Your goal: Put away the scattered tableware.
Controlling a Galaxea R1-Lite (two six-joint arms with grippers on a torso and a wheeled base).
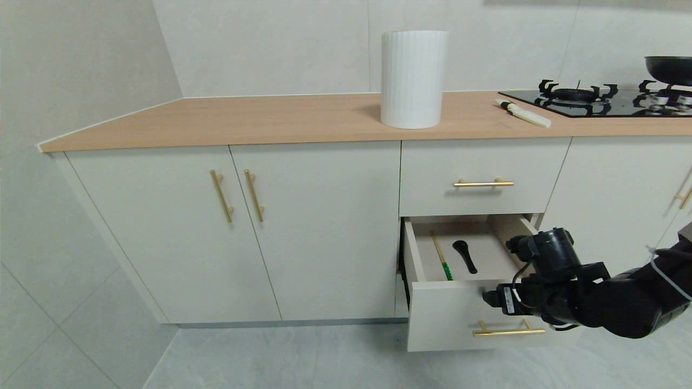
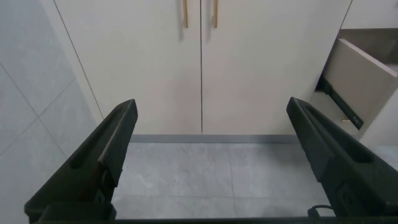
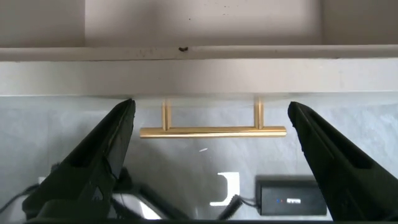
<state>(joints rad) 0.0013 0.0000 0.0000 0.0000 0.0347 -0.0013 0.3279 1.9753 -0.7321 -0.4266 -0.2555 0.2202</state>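
Observation:
The lower drawer [image 1: 415,259] stands pulled out, and in it lie a pair of green-tipped chopsticks [image 1: 441,256] and a black spoon [image 1: 465,256]. A knife with a pale handle [image 1: 523,113] lies on the wooden counter beside the stove. My right gripper [image 1: 494,298] hovers at the drawer's front panel, just above its gold handle [image 1: 508,330]. In the right wrist view that gripper [image 3: 210,106] is open, with the handle [image 3: 211,131] lying between the fingers' lines but untouched. My left gripper [image 2: 211,106] is open and holds nothing, low in front of the cabinet doors.
A tall white ribbed container [image 1: 413,78] stands mid-counter. The black stove [image 1: 594,100] carries a dark pan [image 1: 670,67] at far right. The upper drawer [image 1: 483,183] and the double cabinet doors [image 1: 238,194] are closed. Grey tiled floor lies below.

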